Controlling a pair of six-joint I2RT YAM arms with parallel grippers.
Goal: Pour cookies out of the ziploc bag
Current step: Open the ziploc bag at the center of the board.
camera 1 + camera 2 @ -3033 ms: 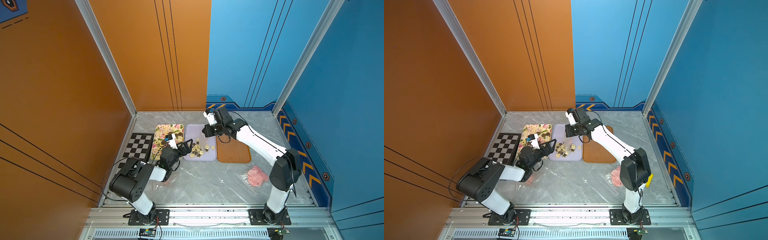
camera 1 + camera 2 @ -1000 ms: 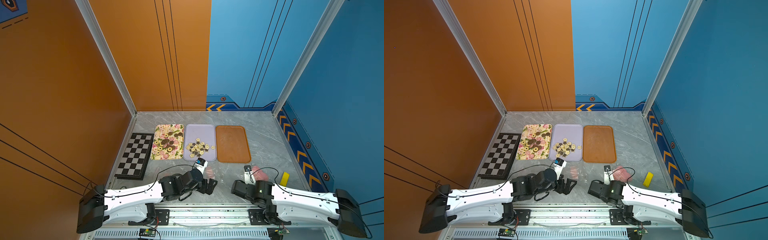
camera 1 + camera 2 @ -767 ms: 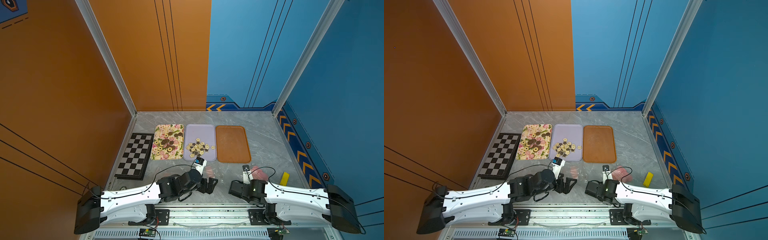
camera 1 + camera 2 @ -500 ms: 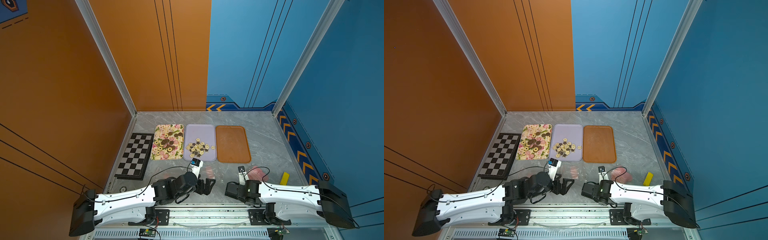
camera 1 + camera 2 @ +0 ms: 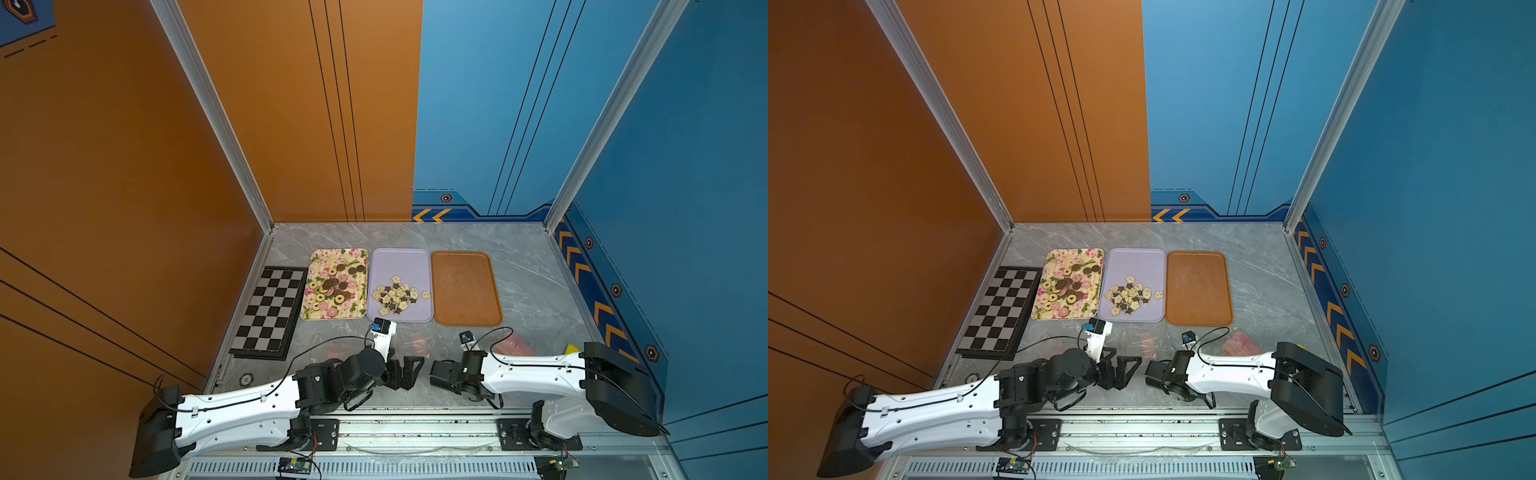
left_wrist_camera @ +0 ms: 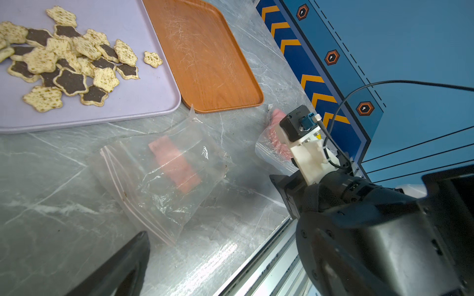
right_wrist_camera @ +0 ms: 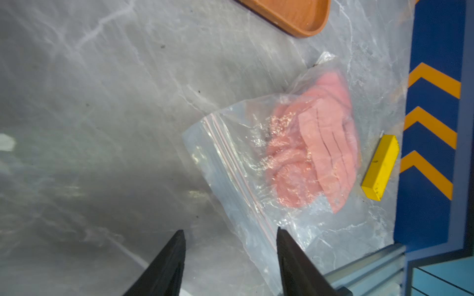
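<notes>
A clear ziploc bag full of pink cookies lies on the marble table at the front right. A second, flattened ziploc bag with only a pink label lies in front of the lavender tray. That tray holds cream and dark star cookies. Brown, pink and yellow round cookies lie on the floral tray. My left gripper hangs open near the front edge, holding nothing. My right gripper is open and empty, one fingertip over the full bag's zip edge.
An orange tray with nothing on it sits right of the lavender one. A chessboard lies at the far left. A yellow block rests by the right wall. The metal front rail runs just in front of both grippers.
Both arms have folded back toward the front rail. The right gripper slid left toward the left gripper. Three seconds ago they worked at the lavender tray.
</notes>
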